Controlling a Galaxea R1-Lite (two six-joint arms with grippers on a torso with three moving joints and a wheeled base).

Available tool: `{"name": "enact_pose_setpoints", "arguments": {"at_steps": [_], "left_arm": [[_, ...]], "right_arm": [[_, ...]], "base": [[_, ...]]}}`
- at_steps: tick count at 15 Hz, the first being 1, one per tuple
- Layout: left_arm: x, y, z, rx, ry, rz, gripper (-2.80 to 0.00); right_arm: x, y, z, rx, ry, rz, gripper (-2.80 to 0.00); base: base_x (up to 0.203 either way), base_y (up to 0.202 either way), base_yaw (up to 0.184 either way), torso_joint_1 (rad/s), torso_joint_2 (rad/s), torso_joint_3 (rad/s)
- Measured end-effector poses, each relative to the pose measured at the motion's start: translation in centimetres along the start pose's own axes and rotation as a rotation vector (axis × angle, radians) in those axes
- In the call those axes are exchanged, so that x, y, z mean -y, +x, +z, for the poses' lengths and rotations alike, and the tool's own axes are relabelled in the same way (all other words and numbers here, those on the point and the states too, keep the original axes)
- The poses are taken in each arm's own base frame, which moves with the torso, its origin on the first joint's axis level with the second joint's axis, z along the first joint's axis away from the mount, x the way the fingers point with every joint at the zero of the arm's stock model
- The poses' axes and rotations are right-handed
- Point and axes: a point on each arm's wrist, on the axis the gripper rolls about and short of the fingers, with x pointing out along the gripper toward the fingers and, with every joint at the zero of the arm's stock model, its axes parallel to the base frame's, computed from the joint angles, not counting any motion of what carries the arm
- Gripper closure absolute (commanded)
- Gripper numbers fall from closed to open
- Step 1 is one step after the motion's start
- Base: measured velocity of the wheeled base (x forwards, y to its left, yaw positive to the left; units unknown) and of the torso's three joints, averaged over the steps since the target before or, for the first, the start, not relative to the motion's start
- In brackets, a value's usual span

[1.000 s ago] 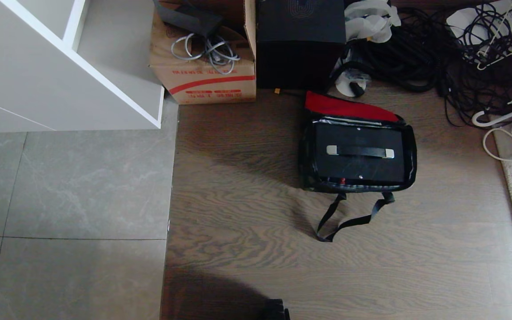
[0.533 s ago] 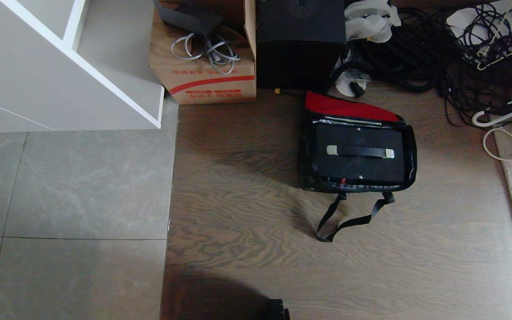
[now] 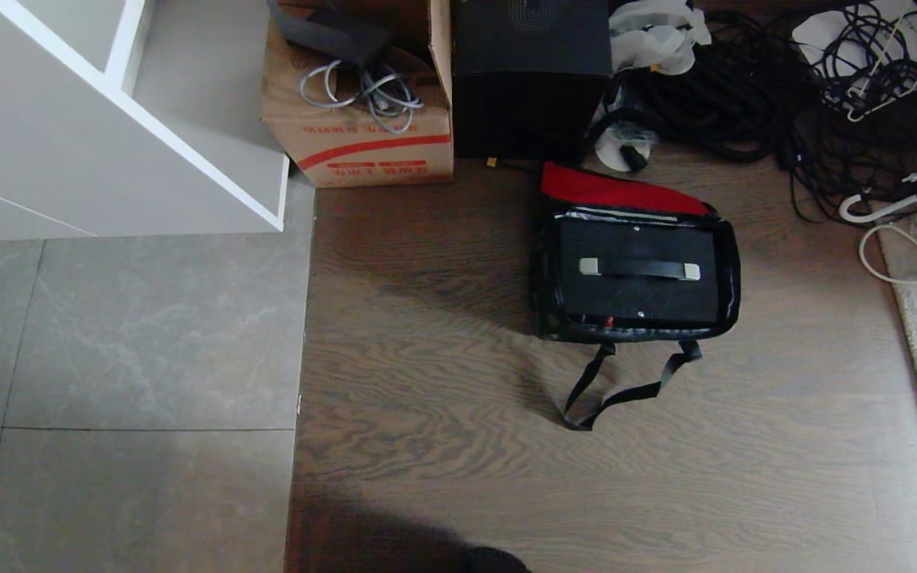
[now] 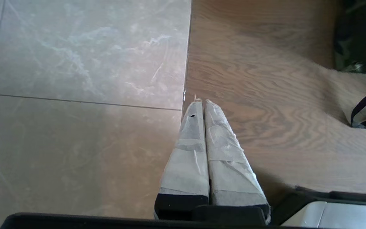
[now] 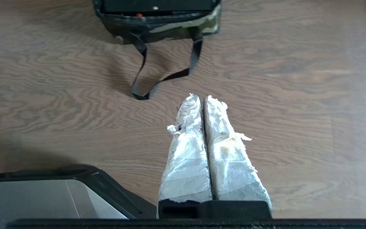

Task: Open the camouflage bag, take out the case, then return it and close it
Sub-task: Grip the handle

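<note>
Black case point(image 3: 638, 278) lies flat inside the open camouflage bag point(image 3: 725, 263), long axis left-right.

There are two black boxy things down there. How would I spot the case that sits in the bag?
Find the brown cardboard box with its red stripe by the white shelf; right of it stands a tall black cube box. In front of that, on the wood floor, lies the open camouflage bag. The case lies flat inside it, with a metal-ended handle.

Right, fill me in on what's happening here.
Nothing is being handled. The green, black and tan camouflage bag sits open on the wooden floor, red lid lining folded back, with the flat black hard case inside it. The left gripper and right gripper hang above the floor with fingers shut, empty.
</note>
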Motion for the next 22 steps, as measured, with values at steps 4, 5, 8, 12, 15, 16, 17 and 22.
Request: {"name": "enact_pose_setpoints", "arguments": {"at_steps": [4,5,8,12,15,16,17,22], "left_arm": [[0.00,0.00,-0.02,-0.001,0.000,0.002,0.00],[0.00,0.00,-0.01,-0.001,0.000,0.001,0.00],[0.00,0.00,-0.01,-0.001,0.000,0.001,0.00],[0.00,0.00,-0.01,-0.001,0.000,0.000,0.00],[0.00,0.00,-0.01,-0.001,0.000,0.000,0.00],[0.00,0.00,-0.01,-0.001,0.000,-0.001,0.00],[0.00,0.00,-0.01,-0.001,0.000,0.000,0.00],[0.00,0.00,-0.01,-0.001,0.001,0.001,0.00]], "right_arm": [[0.00,0.00,0.00,0.000,0.000,0.000,0.00],[0.00,0.00,0.00,0.000,0.000,0.000,0.00],[0.00,0.00,0.00,0.000,0.000,0.000,0.00],[0.00,0.00,0.00,-0.001,0.000,0.000,0.00],[0.00,0.00,0.00,-0.001,0.000,0.000,0.00],[0.00,0.00,0.00,0.000,0.000,0.000,0.00],[0.00,0.00,0.00,0.000,0.000,0.000,0.00],[0.00,0.01,0.00,-0.001,0.000,0.000,0.00]], "base": [[-0.002,-0.165,0.001,0.001,0.00,0.001],[0.000,-0.120,-0.002,-0.001,0.00,0.002],[0.000,-0.022,-0.001,0.001,0.00,0.002],[0.000,0.000,0.000,0.000,0.00,0.000],[0.000,0.000,0.000,0.000,0.00,0.000],[0.000,0.000,0.000,0.000,0.00,0.000],[0.000,0.000,0.000,0.000,0.00,0.000],[0.000,0.000,0.000,0.000,0.00,0.000]]}}
